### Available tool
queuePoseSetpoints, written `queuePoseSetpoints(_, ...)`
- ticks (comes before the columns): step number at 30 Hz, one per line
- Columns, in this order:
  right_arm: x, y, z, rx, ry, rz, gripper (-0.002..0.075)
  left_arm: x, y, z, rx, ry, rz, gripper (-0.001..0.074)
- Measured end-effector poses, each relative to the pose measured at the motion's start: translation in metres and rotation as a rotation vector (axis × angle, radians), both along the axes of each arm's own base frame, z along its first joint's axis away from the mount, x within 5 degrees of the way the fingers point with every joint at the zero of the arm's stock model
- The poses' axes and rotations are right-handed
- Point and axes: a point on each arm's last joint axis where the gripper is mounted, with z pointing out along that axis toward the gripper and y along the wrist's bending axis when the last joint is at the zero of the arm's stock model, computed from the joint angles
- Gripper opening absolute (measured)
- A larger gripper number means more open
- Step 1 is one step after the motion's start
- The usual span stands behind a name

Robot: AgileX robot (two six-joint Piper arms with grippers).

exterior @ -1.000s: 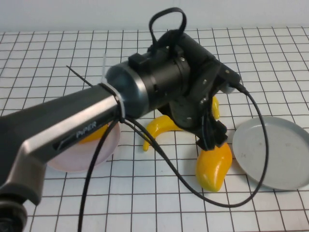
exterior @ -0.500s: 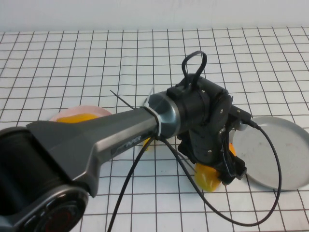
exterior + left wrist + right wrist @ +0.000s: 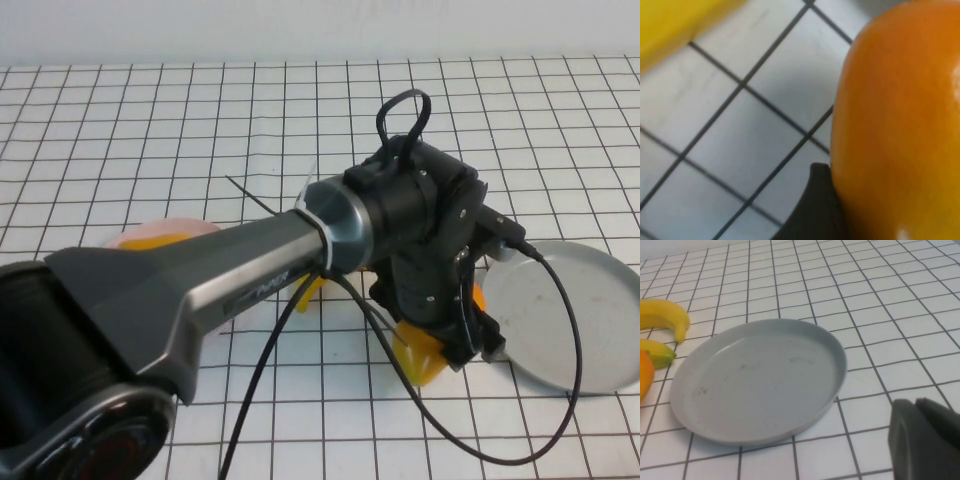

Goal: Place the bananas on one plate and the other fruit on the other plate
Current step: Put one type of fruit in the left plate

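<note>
- White tabletop [image 3: 150,130] ruled with a black grid fills the high view. A dark left arm [image 3: 230,280] reaches diagonally across it, wrist bent down, its left gripper [image 3: 455,345] low over a plump glossy orange-yellow mango [image 3: 425,352], just beside the round pale grey-blue plate [image 3: 580,310]. A second mango [image 3: 165,241] lies on the pale pink plate [image 3: 125,240], mostly hidden by the arm. A slim yellow banana [image 3: 310,290] peeks out beneath the arm.
- Left wrist view only: one dark fingertip [image 3: 815,210] touches the mango [image 3: 900,125]; I cannot tell whether the jaws clamp it.
- Right wrist view: the grey-blue plate [image 3: 760,380] lies bare, two banana tips [image 3: 665,317] [image 3: 657,354] pointing toward it. The right gripper [image 3: 922,440] shows as a dark edge near the plate; it is shut and empty.
</note>
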Motion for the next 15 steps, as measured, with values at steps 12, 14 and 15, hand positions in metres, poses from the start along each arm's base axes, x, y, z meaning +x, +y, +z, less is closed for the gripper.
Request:
queuePoseSetpoints(12, 0.000, 0.000, 0.000, 0.000, 0.000, 0.000, -0.0016, 0.018, 0.099, 0.060, 0.139, -0.096, 0.130, 0.0549)
queuePoseSetpoints(14, 0.000, 0.000, 0.000, 0.000, 0.000, 0.000, -0.0016, 0.015, 0.127, 0.059, 0.140, -0.096, 0.171, 0.0549)
queuePoseSetpoints(15, 0.000, 0.000, 0.000, 0.000, 0.000, 0.000, -0.0016, 0.011, 0.139, 0.058, 0.144, -0.098, 0.172, 0.0549)
